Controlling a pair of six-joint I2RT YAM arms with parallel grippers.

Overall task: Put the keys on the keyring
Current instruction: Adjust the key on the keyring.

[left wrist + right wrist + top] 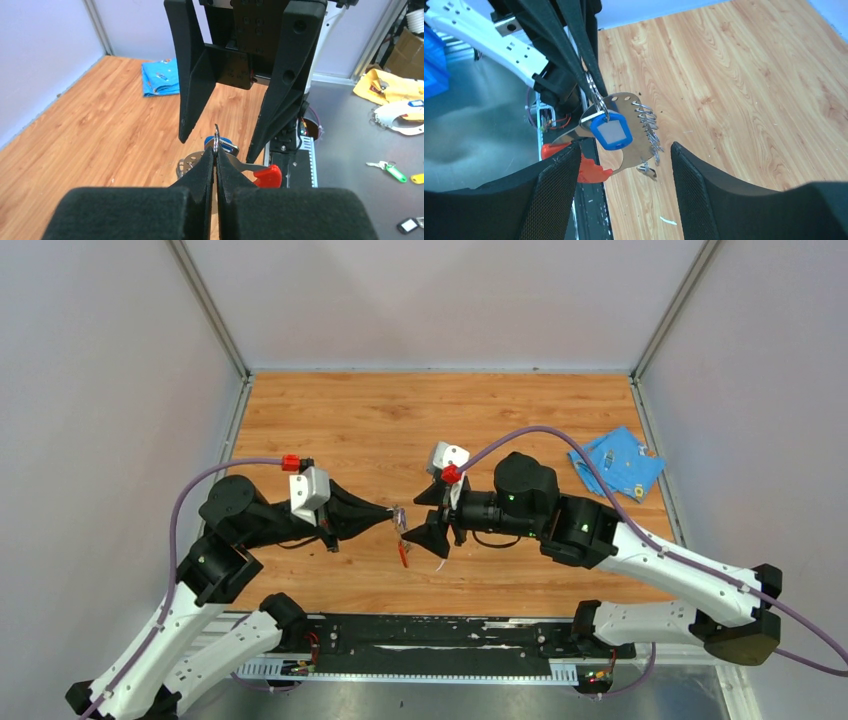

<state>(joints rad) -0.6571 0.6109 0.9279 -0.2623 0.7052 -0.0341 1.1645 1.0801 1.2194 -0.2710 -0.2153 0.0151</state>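
Two arms meet nose to nose above the middle of the bench (330,420).

- left gripper (397,518): jaws pressed fully together, pinching the small metal ring (216,139) of the keyring (631,125) at the very tips.
- keyring hangs off that ring in the air, clear of the bench. The silvery curved part faces the right wrist camera, with a row of small wire loops along its edge. The red end (589,170) is lowest, pointing toward the near rail.
- blue-headed key (611,132) dangles just under the ring, lying against the silver part. It looks hung from the ring, but I can't tell for sure whether it is threaded on. Blade mostly hidden.
- right gripper (420,517): jaws wide apart, gripping nothing. They sit either side of the hanging keyring. The red end is just beside one finger (549,195); can't tell if they touch.
- blue cloth (615,462) lies crumpled at the far right of the bench, well apart from both arms.
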